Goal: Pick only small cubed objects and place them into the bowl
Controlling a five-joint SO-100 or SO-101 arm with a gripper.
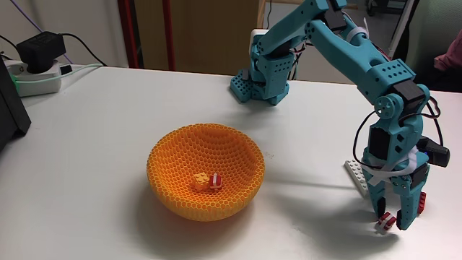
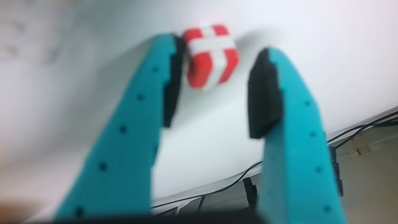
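Between the spread end effector (image 2: 214, 93) pads, striped cube (image 2: 211, 55), tilted, touching left pad, ungripped.

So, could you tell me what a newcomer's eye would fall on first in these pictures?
Probably the orange bowl mid-table in the fixed view, with a yellow cube and a red-and-white cube inside. Next, the teal arm reaching down at the right, its gripper by another striped cube on the table. In the wrist view that cube sits between the open fingers, against the left pad.
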